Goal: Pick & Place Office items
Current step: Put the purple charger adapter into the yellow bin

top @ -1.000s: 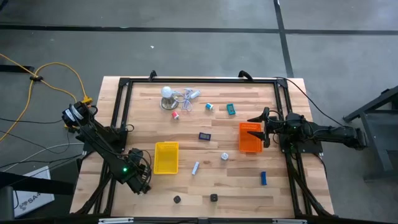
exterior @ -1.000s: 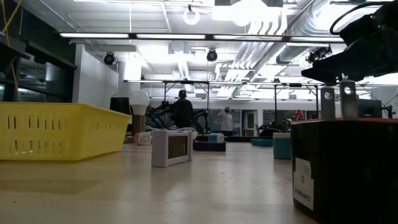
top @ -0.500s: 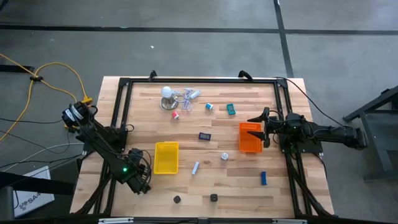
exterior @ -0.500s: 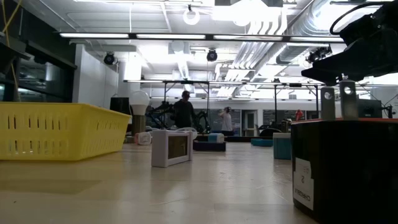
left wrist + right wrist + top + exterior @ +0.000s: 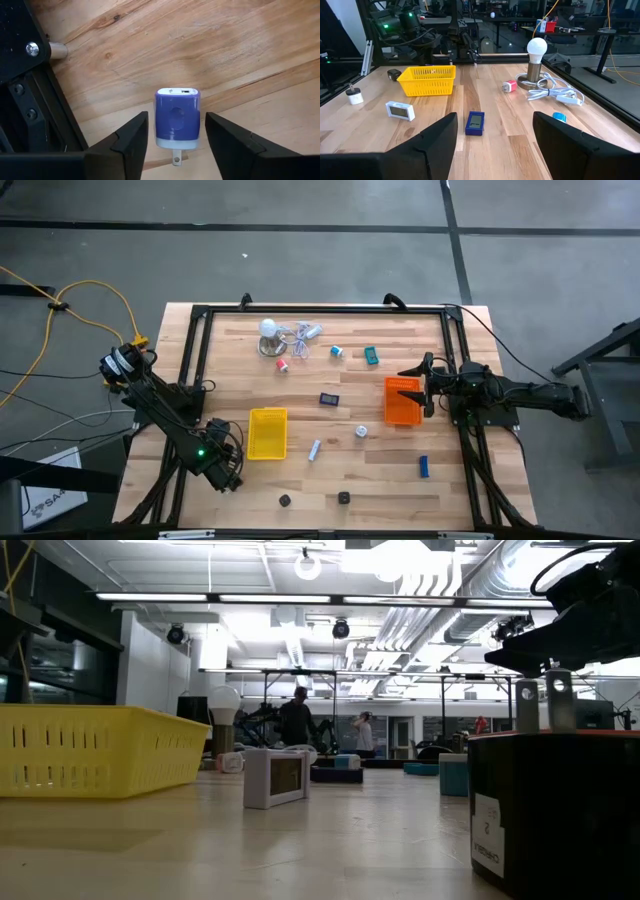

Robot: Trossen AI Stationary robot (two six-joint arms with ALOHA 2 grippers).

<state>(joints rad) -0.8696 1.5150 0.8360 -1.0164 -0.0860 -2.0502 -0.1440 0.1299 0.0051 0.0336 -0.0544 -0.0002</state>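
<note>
A small blue-and-white charger plug [image 5: 177,112] lies flat on the wood at the table's near left. My left gripper [image 5: 177,131] is open, with one finger on each side of the plug and a gap at both. It also shows in the high view [image 5: 226,474], where it hides the plug. My right gripper [image 5: 413,386] is open and empty over the orange tray [image 5: 401,406]. The other small items lie loose on the table: a red-and-white charger plug, a light-blue-and-white charger plug, a teal block [image 5: 371,356], a dark blue item [image 5: 329,398] and a blue block [image 5: 424,466].
The yellow tray [image 5: 267,433] stands at the near left. A white dome lamp [image 5: 268,330] with its pale cord [image 5: 302,337] stands at the far edge. A white cube [image 5: 360,432], a small white digital display and two black items [image 5: 285,501] [image 5: 344,498] lie nearer. Black frame rails border the table.
</note>
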